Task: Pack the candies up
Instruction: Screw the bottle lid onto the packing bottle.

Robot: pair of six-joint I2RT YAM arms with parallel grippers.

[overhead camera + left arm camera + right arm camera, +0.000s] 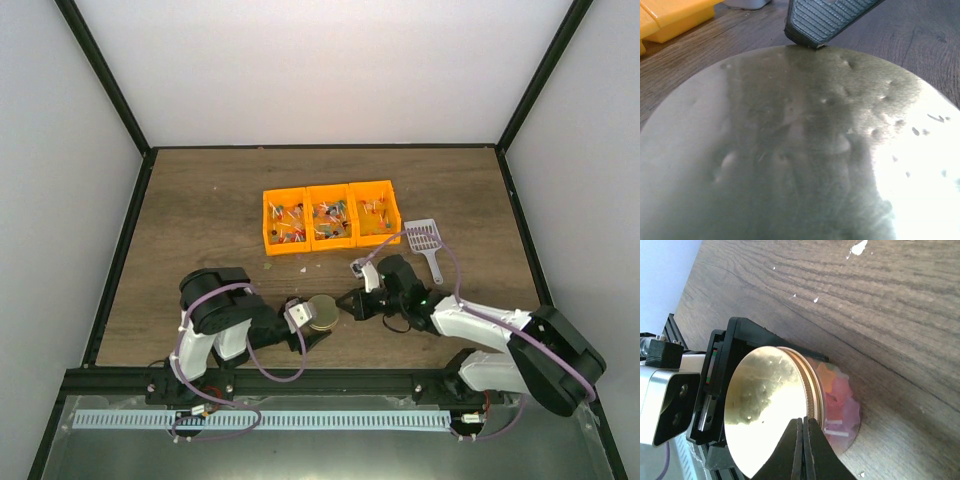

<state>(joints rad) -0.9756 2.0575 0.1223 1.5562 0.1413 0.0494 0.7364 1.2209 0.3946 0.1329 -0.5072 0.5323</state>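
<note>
Candies [328, 215], tiny wrapped sweets in mixed colours, lie in three orange bins [306, 190] at the table's middle. More candies [837, 395] show through the clear wall of a small jar closed with a round gold lid [765, 405]. My left gripper [312, 327] is shut on this jar and holds it tilted, low over the table. The lid [800, 150] fills the left wrist view and hides the left fingers. My right gripper [803, 422] is shut, its tips at the lid's rim; one right pad [825, 20] touches the lid's far edge. The right gripper [347, 303] sits right of the jar.
A grey slotted scoop [424, 238] lies on the table right of the bins. Small scraps dot the wood near the bins' front left corner [268, 266]. The enclosure walls stand at left, right and back.
</note>
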